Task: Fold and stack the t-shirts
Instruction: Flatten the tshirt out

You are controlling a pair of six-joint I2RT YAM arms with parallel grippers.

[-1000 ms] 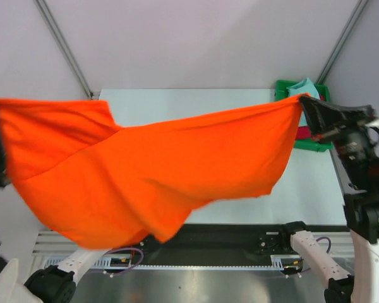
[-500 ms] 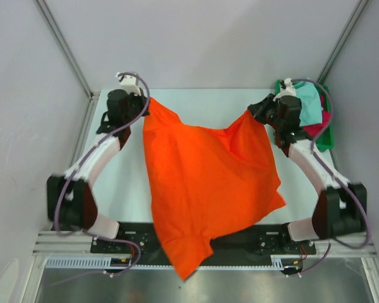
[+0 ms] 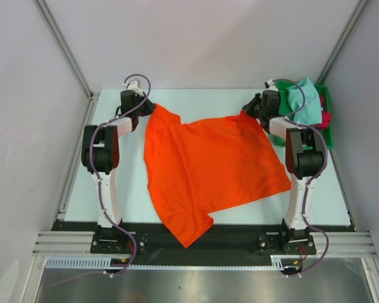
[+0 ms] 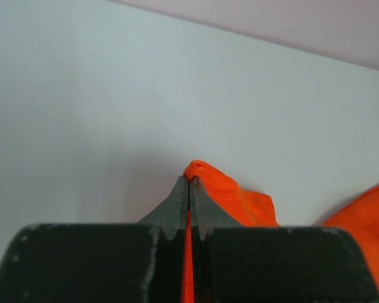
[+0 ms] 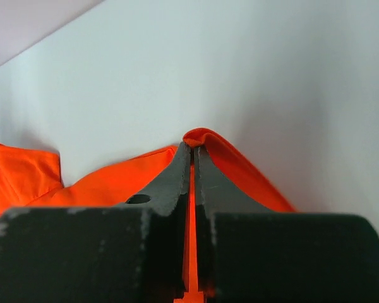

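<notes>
The left gripper and right gripper each pinch a far corner of the orange t-shirt, jaws pressed tight on cloth, probably to spread it flat for folding. It lies on the pale table, its near end over the front edge. The teal t-shirt and crimson t-shirt sit in the green tray, between grey walls.

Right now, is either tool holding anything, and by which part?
Both are shut on the bright orange cloth t-shirt: the left tool and the right tool each pinch a far corner of it.
</notes>
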